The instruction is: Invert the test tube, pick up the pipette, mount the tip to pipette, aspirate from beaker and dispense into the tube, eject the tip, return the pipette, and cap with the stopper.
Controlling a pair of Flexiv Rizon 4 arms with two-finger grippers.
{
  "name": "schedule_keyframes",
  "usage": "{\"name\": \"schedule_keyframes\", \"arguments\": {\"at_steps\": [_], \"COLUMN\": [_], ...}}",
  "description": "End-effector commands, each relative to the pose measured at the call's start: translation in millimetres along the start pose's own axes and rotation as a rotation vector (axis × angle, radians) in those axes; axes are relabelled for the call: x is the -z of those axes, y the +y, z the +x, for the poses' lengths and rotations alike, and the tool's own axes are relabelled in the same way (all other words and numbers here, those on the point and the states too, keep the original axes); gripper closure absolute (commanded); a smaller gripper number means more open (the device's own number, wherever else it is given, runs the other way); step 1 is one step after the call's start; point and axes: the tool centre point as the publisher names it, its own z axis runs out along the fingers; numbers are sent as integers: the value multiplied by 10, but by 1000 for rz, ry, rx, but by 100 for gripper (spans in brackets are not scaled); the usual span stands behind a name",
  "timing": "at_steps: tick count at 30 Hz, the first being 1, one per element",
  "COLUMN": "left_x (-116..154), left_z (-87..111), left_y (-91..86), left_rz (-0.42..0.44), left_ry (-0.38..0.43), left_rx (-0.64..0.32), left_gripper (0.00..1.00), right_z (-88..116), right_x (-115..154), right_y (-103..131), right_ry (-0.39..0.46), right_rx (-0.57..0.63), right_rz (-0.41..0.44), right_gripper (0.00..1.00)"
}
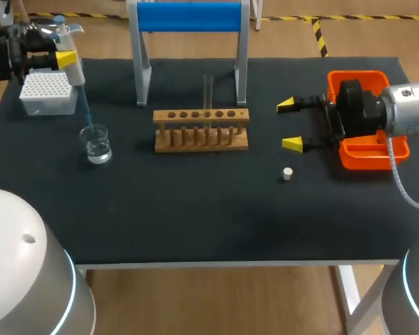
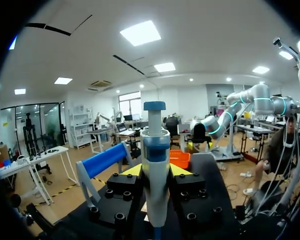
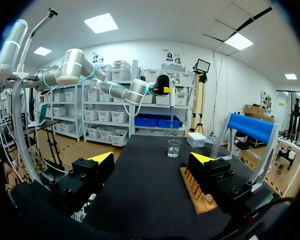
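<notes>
While your left hand [image 2: 155,175] is clamped on the pipette [image 2: 155,145], its tip in the left beaker [image 1: 96,144], right hand [image 1: 291,124] apart, lifting askew could topple the beaker or drip.

In the left wrist view the pipette [image 2: 155,150] fills the middle and covers part of the left gripper [image 2: 155,172] clamped on it. Only slivers of yellow peek out either side, and the pipette's lower end runs off the edge. Seen from above, the tip [image 1: 86,112] drops into the beaker [image 1: 96,144], but whether its end meets the liquid is too fine to tell. The right gripper [image 1: 291,124] has its black body over part of the orange tray [image 1: 366,155]. The test tube [image 1: 208,87] is faint glass, its foot hidden in the wooden rack [image 1: 201,131]. In the right wrist view a finger covers part of that rack.
</notes>
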Motion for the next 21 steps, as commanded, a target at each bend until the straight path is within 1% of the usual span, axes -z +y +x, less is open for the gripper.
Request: {"name": "schedule_keyframes", "arguments": {"at_steps": [1,6,21], "left_x": [53,88,98], "left_z": [-58,-84,-84], "left_y": [-1,-17,-21], "left_rz": [6,4,7], "left_ry": [3,-17,-17], "left_rx": [-3,-1,1], "left_gripper": [100,100,100], "right_z": [8,8,8], "right_x": [11,11,11], "right_y": [5,5,5], "right_ry": [0,0,0], "right_rx": [0,0,0], "right_rz": [2,2,2], "right_gripper": [0,0,0]}}
